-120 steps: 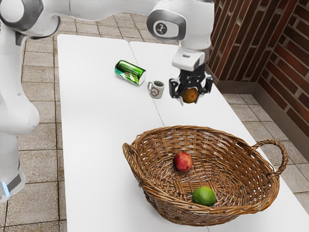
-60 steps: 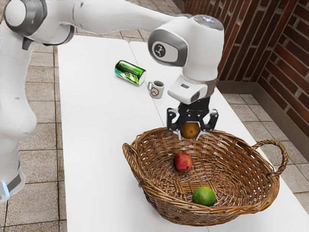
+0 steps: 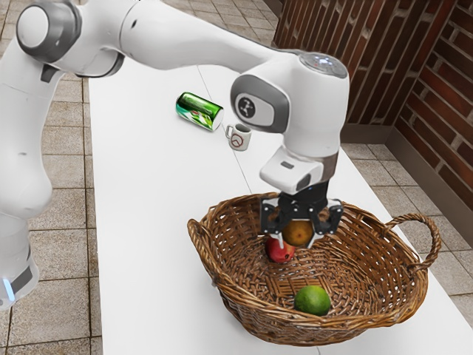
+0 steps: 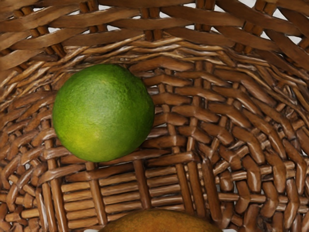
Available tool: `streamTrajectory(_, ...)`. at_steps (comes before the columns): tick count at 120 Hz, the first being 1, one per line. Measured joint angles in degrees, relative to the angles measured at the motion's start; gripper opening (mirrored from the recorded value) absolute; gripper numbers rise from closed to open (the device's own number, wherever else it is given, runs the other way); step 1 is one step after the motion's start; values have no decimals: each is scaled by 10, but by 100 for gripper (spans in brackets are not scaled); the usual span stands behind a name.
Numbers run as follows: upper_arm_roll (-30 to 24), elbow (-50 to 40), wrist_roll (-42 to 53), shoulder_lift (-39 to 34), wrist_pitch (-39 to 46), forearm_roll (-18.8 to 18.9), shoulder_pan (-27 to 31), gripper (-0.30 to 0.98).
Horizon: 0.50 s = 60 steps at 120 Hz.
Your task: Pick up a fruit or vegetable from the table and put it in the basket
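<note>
Orange-brown and round, a fruit (image 3: 298,232) is being clasped by the black, two-fingered pincer (image 3: 300,242) over the bottom of the oval, brown wicker basket (image 3: 255,318).

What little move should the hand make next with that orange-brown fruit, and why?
I'd probably ease the hand down slightly, drifting toward the exterior view's right, before releasing. The orange-brown fruit is gripped over the basket; in that view it overlaps the red fruit, while bare weave lies farther right.
</note>
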Motion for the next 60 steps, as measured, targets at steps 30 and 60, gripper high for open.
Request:
streamTrajectory(30,30,1,-6,-1,15,8,-25,56)
streamTrajectory(60,93,89,1,-6,-35,8,4,67)
